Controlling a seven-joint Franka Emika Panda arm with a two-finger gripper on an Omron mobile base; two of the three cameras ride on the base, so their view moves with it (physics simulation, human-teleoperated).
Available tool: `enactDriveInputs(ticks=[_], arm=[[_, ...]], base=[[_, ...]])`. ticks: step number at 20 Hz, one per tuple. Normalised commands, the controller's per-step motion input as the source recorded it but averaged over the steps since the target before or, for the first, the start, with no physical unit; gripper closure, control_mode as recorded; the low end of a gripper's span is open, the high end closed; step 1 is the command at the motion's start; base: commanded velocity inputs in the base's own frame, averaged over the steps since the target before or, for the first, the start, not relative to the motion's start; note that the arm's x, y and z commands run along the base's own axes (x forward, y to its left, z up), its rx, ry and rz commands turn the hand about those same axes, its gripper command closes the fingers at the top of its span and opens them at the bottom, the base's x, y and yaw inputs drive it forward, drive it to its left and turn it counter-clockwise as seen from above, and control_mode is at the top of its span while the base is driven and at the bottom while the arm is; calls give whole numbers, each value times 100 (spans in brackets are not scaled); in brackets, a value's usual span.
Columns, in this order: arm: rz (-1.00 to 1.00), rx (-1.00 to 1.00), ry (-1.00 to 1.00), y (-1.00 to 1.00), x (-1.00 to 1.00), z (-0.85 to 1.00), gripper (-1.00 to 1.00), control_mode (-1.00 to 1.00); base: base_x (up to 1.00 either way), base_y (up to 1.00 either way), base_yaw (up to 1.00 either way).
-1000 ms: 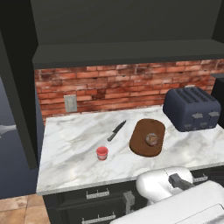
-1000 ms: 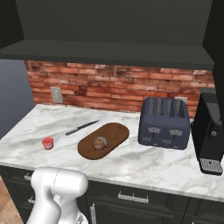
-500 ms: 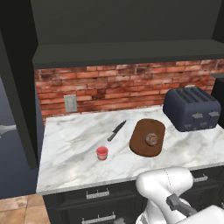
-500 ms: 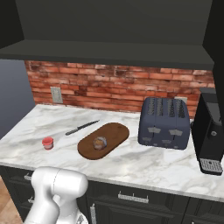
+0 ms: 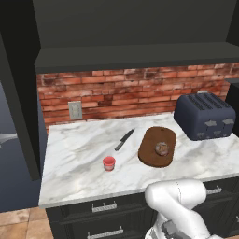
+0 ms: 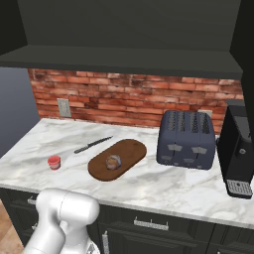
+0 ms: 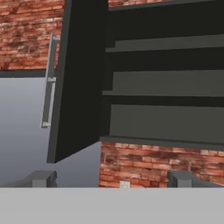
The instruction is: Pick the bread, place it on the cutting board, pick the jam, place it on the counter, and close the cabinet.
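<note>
My fingertips (image 7: 43,178) stand wide apart at the bottom of the hand view with nothing between them — my gripper (image 7: 111,180) is spread and empty, looking up at the cabinet (image 7: 162,78).

I take the cutting board (image 5: 150,154) as my landmark. The bread (image 5: 162,148) sits on it, toward its nearer end. The jam (image 5: 108,163) stands on the counter (image 5: 74,154) well to the left of the board and a little nearer the front edge, upright, touching nothing. A knife (image 5: 124,138) lies between the jar and the board, closer to the brick wall. To the right of the board stands a dark toaster (image 6: 186,138), and beyond that a black coffee machine (image 6: 239,149).

So I judge that the door is what remains. The cabinet door (image 7: 74,83) hangs swung out to the left of the open shelves, with its handle (image 7: 48,81) on the far face. The shelves I can see hold nothing.

What could go wrong: I would be pushing a panel edge-on to me, and a finger could slip off the thin edge or catch the handle. Swinging low over the counter, my arm could also clip the jar or nudge the roll off the board. A push that stops short would leave the door ajar.
</note>
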Motion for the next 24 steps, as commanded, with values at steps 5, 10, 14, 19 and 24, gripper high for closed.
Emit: enactDriveInputs(ticks=[5,10,14,19,24], arm=[[0,0,0,35,0,0,-100,-100],[0,0,0,33,0,0,-100,-100],[0,0,0,31,0,0,-100,-100],[0,0,0,24,4,0,-100,-100],[0,0,0,25,4,0,-100,-100]], base=[[0,0,0],[0,0,0],[0,0,0],[0,0,0],[0,0,0]])
